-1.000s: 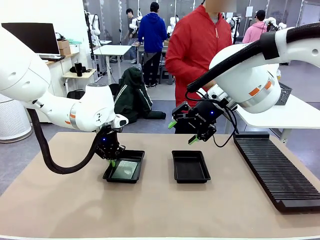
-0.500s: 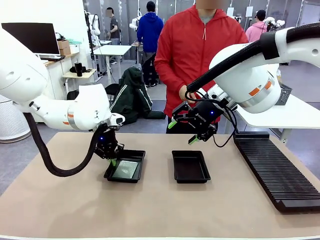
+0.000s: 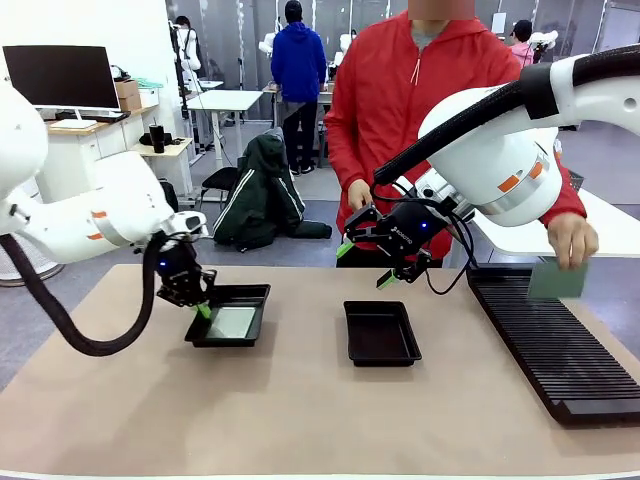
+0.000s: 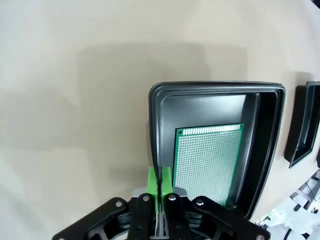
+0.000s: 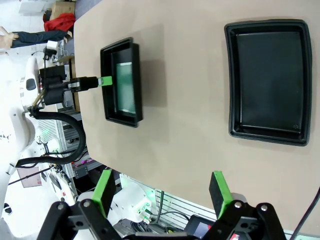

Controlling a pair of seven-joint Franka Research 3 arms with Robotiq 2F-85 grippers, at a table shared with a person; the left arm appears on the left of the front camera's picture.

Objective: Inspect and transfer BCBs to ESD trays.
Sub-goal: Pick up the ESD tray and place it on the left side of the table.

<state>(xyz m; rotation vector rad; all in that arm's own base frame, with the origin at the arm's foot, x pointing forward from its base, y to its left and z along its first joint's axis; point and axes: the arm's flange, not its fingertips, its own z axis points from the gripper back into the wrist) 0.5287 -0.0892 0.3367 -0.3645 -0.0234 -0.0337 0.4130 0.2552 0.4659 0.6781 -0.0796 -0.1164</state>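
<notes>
My left gripper is shut on the near-left rim of an ESD tray, which is held just above the left of the table with one BCB flat inside. In the left wrist view the green pads pinch the tray's rim beside the green board. The second ESD tray sits empty mid-table. My right gripper hovers open above its far edge, holding nothing. Its wrist view looks down on the empty tray and the loaded tray. A person's hand holds another BCB.
A long black ribbed rack runs along the table's right side, under the person's held board. The person in a red jacket stands at the far edge behind the right arm. Bare tan tabletop lies in front of both trays.
My left gripper has lifted the loaded tray and carried it to the left. The person's hand has come in over the rack with a board. My right gripper has stayed put.
</notes>
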